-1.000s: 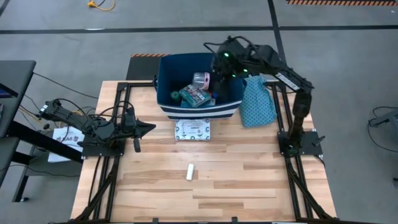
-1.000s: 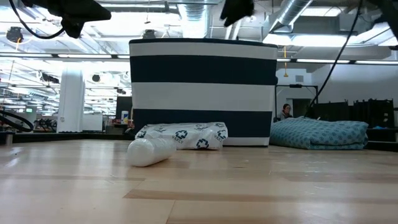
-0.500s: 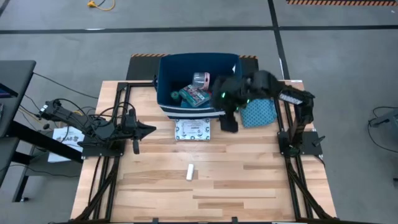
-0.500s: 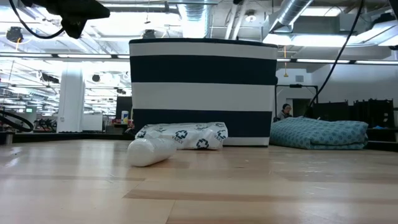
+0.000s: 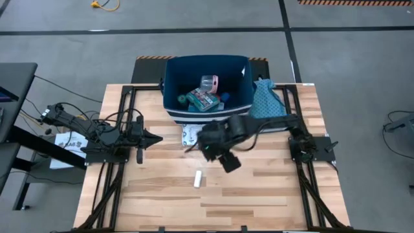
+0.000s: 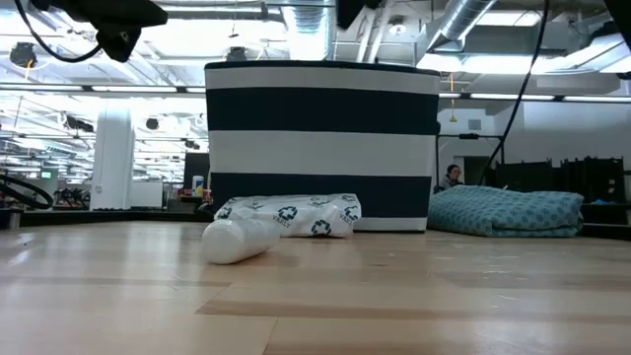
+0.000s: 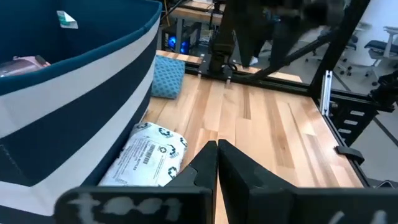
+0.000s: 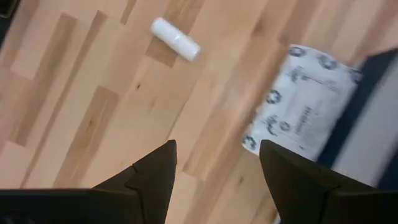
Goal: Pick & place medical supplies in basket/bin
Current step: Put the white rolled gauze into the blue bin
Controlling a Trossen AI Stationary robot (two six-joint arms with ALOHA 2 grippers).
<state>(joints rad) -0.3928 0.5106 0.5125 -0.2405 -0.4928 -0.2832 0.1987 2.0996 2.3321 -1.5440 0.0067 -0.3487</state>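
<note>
The wooden counter (image 5: 259,188) is seen from above with both arms over it. The navy bin (image 5: 206,90) with white stripes stands at the counter's far edge, beyond the right claw (image 8: 217,163); a pink round piece (image 5: 208,82), a green roll (image 5: 183,99) and a printed packet (image 5: 202,100) are seen lying inside it. A teal patterned pouch (image 5: 267,103) lies just beside the bin, on the right arm's side.

The right claw is held above the middle of the counter with its fingers (image 8: 155,168) about half open and nothing between them. The white teal-printed packet (image 8: 301,106) lies on the counter just ahead of it, touching or nearly touching the bin's striped wall. The white stick (image 8: 175,38) lies alone on the bare wood, near the claw and apart from the packet.

The left claw (image 7: 217,163) is parked at the counter's left edge, its fingers pressed together and empty, pointed toward the packet and the bin.
</note>
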